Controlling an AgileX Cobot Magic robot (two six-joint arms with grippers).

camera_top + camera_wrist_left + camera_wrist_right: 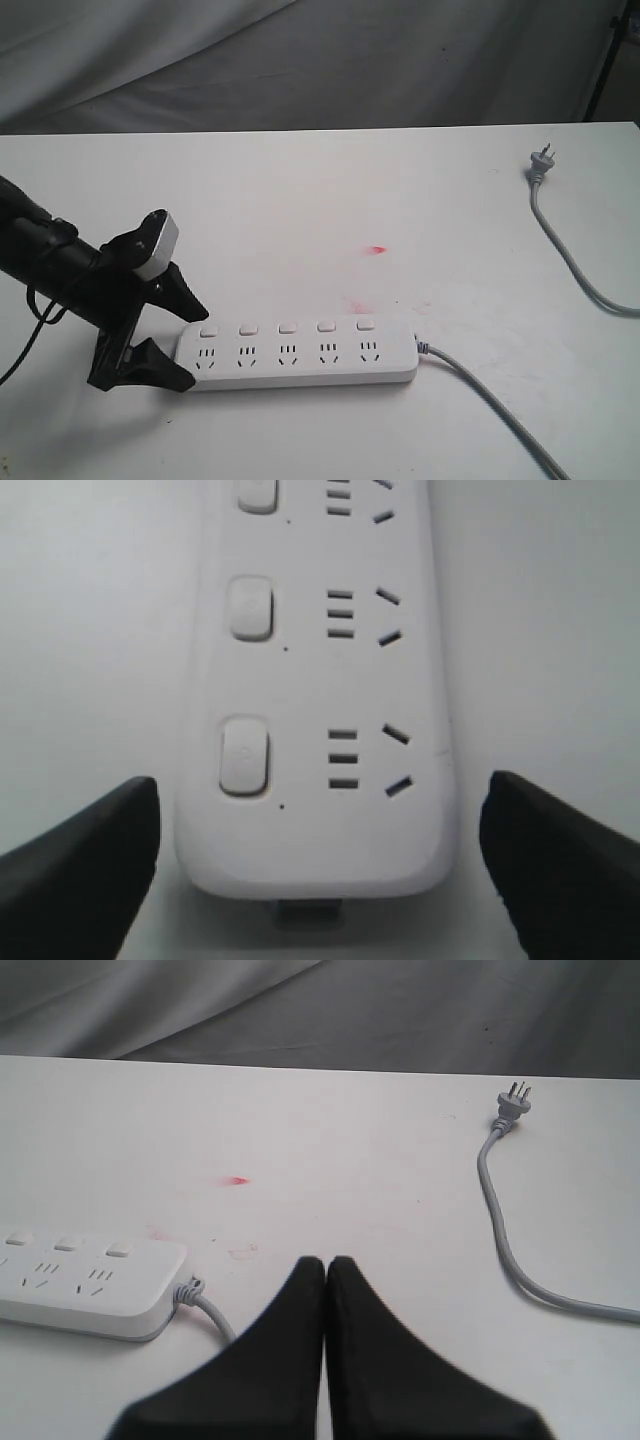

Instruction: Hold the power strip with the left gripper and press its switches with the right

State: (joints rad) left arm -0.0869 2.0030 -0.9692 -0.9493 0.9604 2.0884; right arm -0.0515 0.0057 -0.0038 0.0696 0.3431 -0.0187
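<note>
The white power strip lies flat on the table near its front, its five switches in a row above the sockets. My left gripper is open at the strip's left end, one black finger on each long side. In the left wrist view the strip's end sits between the fingers with a small gap on both sides, and the nearest switch shows clearly. My right gripper is shut on nothing, out of the exterior view. It hovers off the strip's cable end.
The grey cable runs off the strip's right end towards the front right. A grey plug and its cable lie at the back right. A small red mark stains the white table. Grey cloth hangs behind.
</note>
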